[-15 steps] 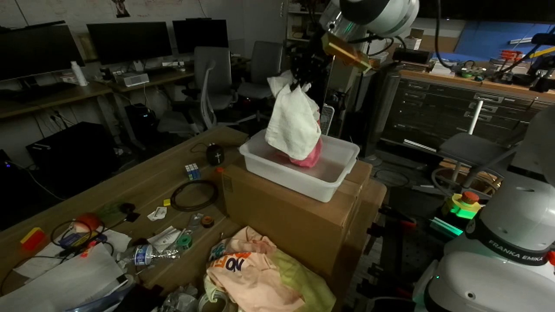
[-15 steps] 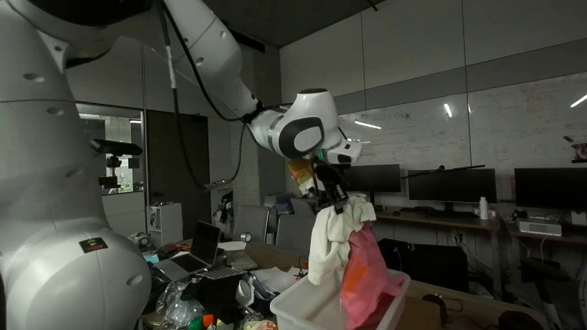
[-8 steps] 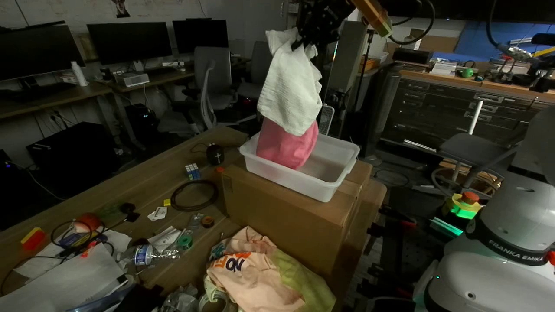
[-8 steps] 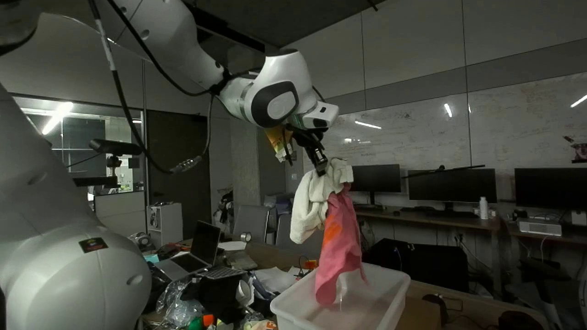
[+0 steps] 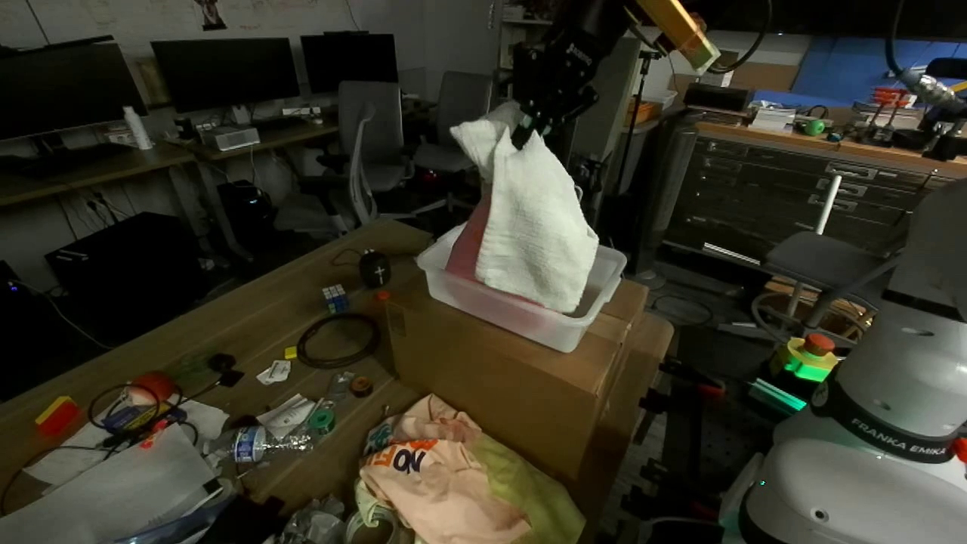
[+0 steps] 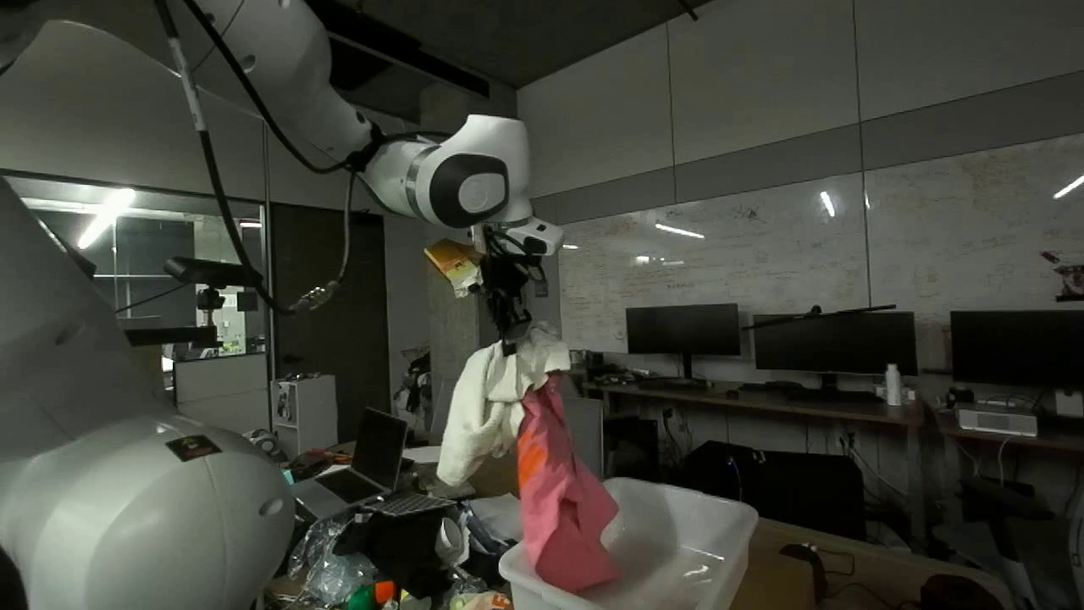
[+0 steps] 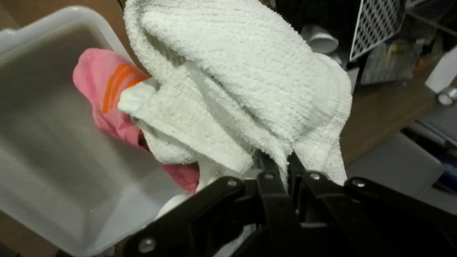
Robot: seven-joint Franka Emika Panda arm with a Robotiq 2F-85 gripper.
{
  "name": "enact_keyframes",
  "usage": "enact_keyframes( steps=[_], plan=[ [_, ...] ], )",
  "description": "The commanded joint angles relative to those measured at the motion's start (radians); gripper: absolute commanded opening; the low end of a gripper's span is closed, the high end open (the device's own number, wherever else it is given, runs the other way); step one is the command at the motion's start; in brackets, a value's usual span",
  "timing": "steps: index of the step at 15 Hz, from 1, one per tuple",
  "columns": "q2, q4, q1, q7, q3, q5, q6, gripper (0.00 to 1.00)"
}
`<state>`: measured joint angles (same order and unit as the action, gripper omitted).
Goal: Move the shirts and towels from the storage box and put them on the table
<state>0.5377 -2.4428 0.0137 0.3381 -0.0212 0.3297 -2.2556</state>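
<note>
– In an exterior view, where are we?
– Our end effector (image 5: 529,131) pinches the white towel (image 5: 538,223), which hangs right below it; the storage box (image 5: 555,337) is underneath, the desk (image 5: 257,325) lower, outside it.
– And the pink cloth (image 6: 555,485)?
– In an exterior view it hangs below the end effector, long axis mostly downward, hem apparently inside the box. We judge that hem must clear the wall first.
– Wrist view?
– It's closed on a towel fold; whether it also nips the pink, we can't make out.
– Against half a second ago?
– Our end effector is lower, the cloth shifted toward a side wall.
</note>
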Motion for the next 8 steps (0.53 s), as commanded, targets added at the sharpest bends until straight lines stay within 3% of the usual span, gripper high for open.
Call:
enact_keyframes(
  steps=[1,8],
  plan=[
    [-0.022,0.049,0.068,-0.064,-0.024,0.026,0.147,0.03],
    [-0.112,0.169,0.202,-0.252,-0.038,0.147,0.345,0.03]
  ],
)
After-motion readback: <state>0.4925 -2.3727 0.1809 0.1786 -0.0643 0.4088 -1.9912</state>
